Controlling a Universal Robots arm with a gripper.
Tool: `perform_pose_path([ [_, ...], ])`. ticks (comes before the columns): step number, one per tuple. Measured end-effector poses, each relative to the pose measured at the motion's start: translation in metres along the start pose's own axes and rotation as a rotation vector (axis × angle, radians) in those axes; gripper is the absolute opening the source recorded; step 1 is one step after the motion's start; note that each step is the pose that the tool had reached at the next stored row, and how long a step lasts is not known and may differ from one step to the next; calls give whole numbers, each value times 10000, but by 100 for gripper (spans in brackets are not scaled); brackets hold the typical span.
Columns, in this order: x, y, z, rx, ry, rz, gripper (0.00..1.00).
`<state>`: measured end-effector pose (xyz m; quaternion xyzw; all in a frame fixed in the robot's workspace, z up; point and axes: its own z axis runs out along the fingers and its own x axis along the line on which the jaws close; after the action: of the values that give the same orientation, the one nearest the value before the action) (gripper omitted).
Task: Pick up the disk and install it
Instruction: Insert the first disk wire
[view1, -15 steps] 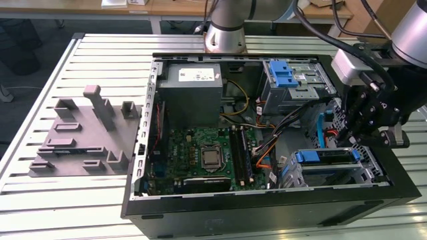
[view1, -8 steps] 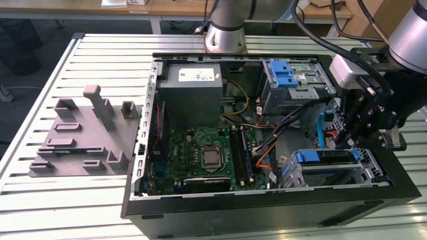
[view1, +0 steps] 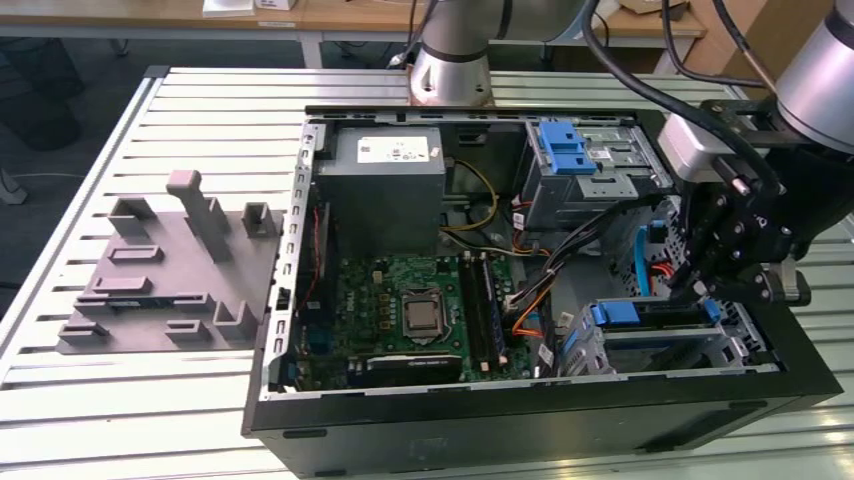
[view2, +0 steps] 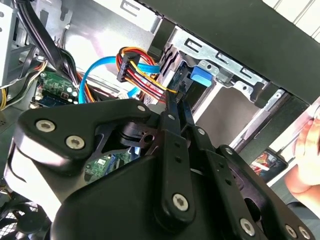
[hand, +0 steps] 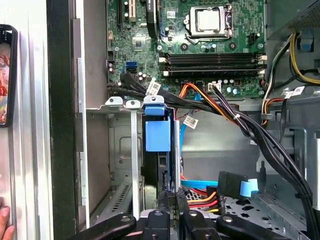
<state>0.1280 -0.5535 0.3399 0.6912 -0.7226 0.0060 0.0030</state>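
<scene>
The disk (view1: 651, 312), silver in its blue carrier bracket, sits in the drive bay at the case's near corner on the exterior view's right. Its blue tab (hand: 155, 134) faces up out of the bay and also shows in the second wrist view as the blue tab (view2: 200, 77). My gripper (view1: 687, 290) hangs straight over that bay. Its fingers (view2: 172, 115) are nearly shut together into a narrow point at the disk's cable end. The gripper (hand: 172, 202) most likely has something thin between its fingers. Whether the tips touch the disk, I cannot tell.
The open computer case (view1: 534, 420) lies on a slatted table. Inside are the motherboard (view1: 420, 310), a grey power supply (view1: 387, 185), a blue-latched drive cage (view1: 587, 160) and loose cables (hand: 215, 102). A grey fixture (view1: 174, 270) stands on the exterior view's left. A person's hand (view2: 307, 155) is beside the case.
</scene>
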Motion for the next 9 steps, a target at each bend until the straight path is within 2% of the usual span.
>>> perform_pose_path([
  [4, 1, -7, 12, -92, 9, 1, 17],
  [9, 2, -22, 37, -155, 16, 0, 17],
])
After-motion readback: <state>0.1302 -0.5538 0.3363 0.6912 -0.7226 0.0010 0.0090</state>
